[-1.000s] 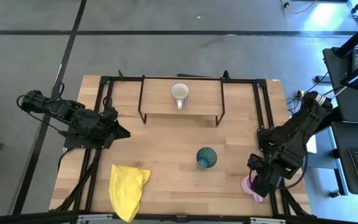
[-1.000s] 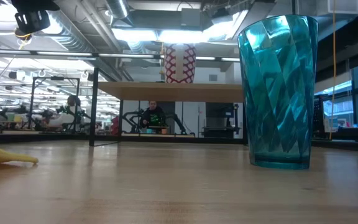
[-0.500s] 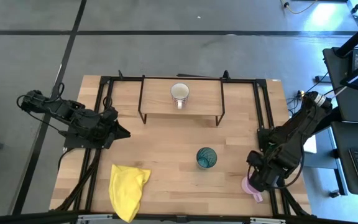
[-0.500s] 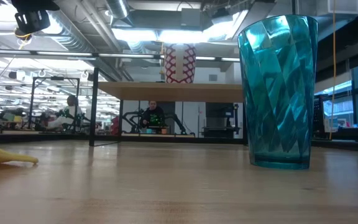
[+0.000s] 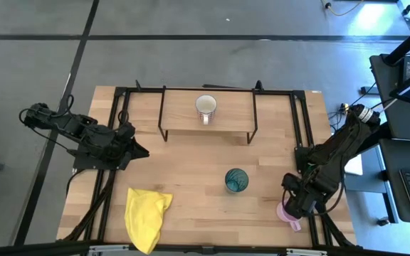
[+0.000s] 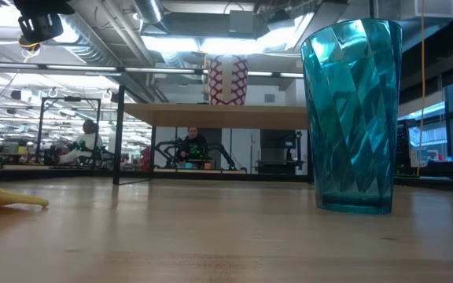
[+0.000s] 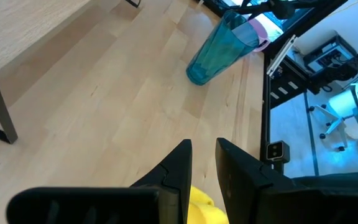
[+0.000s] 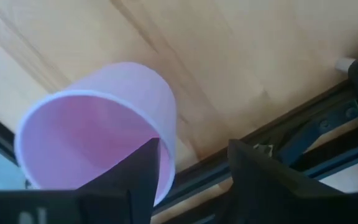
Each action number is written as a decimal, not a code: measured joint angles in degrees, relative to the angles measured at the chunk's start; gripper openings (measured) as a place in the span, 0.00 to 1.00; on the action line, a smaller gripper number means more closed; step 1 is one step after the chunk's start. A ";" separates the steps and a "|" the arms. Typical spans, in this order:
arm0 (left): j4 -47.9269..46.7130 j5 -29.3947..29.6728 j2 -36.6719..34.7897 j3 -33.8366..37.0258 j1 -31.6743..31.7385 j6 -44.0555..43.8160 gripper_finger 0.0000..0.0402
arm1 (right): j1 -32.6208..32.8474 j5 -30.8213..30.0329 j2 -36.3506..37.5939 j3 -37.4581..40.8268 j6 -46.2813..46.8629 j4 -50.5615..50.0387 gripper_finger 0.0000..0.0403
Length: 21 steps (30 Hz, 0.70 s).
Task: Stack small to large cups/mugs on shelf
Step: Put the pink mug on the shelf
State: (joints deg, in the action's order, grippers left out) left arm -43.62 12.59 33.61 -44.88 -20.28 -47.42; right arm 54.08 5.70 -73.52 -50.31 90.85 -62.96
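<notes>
**A:** Arms first, left to right. Where do they stand?

**B:** The left gripper (image 5: 139, 151) waits at nine o'clock on the table, fingers nearly together with a thin slit between them, holding nothing; the crumpled yellow cloth (image 5: 146, 217) lies toward seven o'clock. The right gripper (image 5: 294, 206) is at five o'clock, fingers spread, one inside the rim of the small pink plastic mug (image 8: 98, 127) and one outside its wall.

**A:** So which step is this?

**B:** By my reading, picking up the pink mug; the fingers straddle the wall but haven't pinched it yet. The white patterned handled mug (image 5: 206, 107) already sits at twelve o'clock on the low light-wood shelf on its black wire frame (image 5: 184, 117). The tall faceted teal plastic cup (image 5: 236, 180) stands on the table near centre, toward five o'clock.

**A:** And the next move?

**B:** Probably closing on the wall and lifting straight up, since the mug sits right at the table edge beside the black frame rail.

**A:** Any writing?

**B:** None readable; only a red lattice pattern on the white mug.
</notes>
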 joint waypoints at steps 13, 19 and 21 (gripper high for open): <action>-0.91 -0.01 0.00 0.00 0.00 -0.20 0.17 | 0.00 1.43 0.00 3.83 0.15 6.10 0.42; -0.94 -0.01 0.00 0.00 0.00 -0.08 0.17 | 0.00 1.43 0.00 3.83 0.15 6.05 0.19; -0.94 -0.01 0.00 0.00 0.00 -0.07 0.17 | 0.00 1.43 0.00 3.83 0.15 6.06 0.10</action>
State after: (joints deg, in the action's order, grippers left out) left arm -44.56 12.58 33.61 -44.88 -20.27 -47.48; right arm 54.08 7.14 -73.52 -46.48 91.00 -56.91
